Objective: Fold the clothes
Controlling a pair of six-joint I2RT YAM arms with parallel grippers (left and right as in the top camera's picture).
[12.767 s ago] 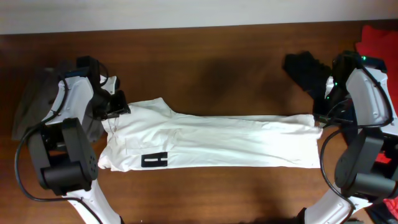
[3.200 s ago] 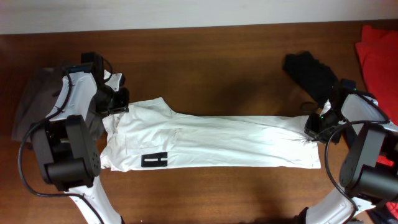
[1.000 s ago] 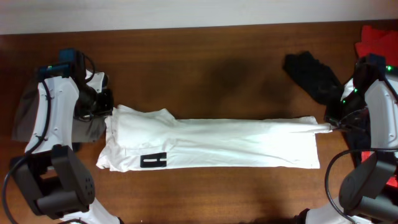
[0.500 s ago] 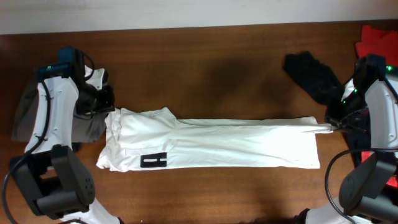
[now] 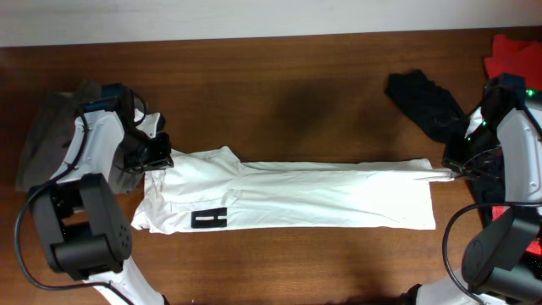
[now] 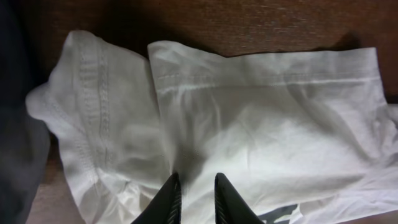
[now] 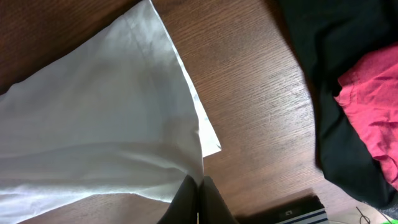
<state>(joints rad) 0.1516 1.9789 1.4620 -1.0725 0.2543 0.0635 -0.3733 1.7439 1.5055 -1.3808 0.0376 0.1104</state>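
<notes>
Across the tabletop (image 5: pixel 279 110) from 9 to 3 o'clock, the long white garment (image 5: pixel 296 196) lies stretched flat. The right end effector (image 7: pixel 199 185) is clamped together on its 3 o'clock corner. The left end effector (image 6: pixel 194 186) hovers over the 9 o'clock end, fingers narrowly apart.

You are looking at a long white cotton garment (image 5: pixel 288 196) lying lengthwise across the brown wooden counter (image 5: pixel 296 102). The left gripper (image 6: pixel 194 190) is sitting over its left end and the right gripper (image 7: pixel 198 185) at its right corner. Crumpled grey-khaki trousers (image 5: pixel 38 144) are lying just beside the left end. A thin black garment (image 5: pixel 423 97) is lying behind the right end, with a red cloth (image 5: pixel 512 59) to its right.
</notes>
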